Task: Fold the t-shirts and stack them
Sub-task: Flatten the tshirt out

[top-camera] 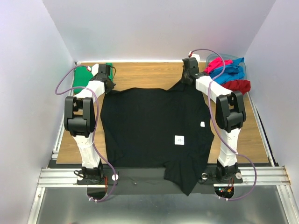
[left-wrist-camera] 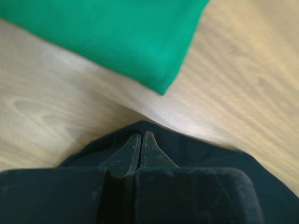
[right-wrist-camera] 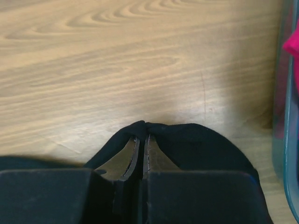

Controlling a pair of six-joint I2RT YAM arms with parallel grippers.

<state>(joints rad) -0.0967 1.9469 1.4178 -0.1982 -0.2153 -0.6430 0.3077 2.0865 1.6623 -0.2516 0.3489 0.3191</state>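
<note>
A black t-shirt (top-camera: 154, 126) with a small white label (top-camera: 179, 139) lies spread across the table, its near end hanging over the front edge. My left gripper (top-camera: 110, 87) is shut on the shirt's far left corner (left-wrist-camera: 196, 149). My right gripper (top-camera: 186, 80) is shut on the far right corner, cloth bunched over its fingertips (right-wrist-camera: 145, 128). A folded green t-shirt (top-camera: 83, 75) lies at the far left, also in the left wrist view (left-wrist-camera: 112, 37). Red (top-camera: 237, 86), blue (top-camera: 231, 73) and pink (top-camera: 217, 64) shirts are piled in the tub.
A grey-blue plastic tub (top-camera: 244, 65) stands at the far right corner; its wall shows in the right wrist view (right-wrist-camera: 286, 116). White walls close in the wooden table (top-camera: 149, 74) on three sides. A metal rail (top-camera: 56, 175) runs along the near edge.
</note>
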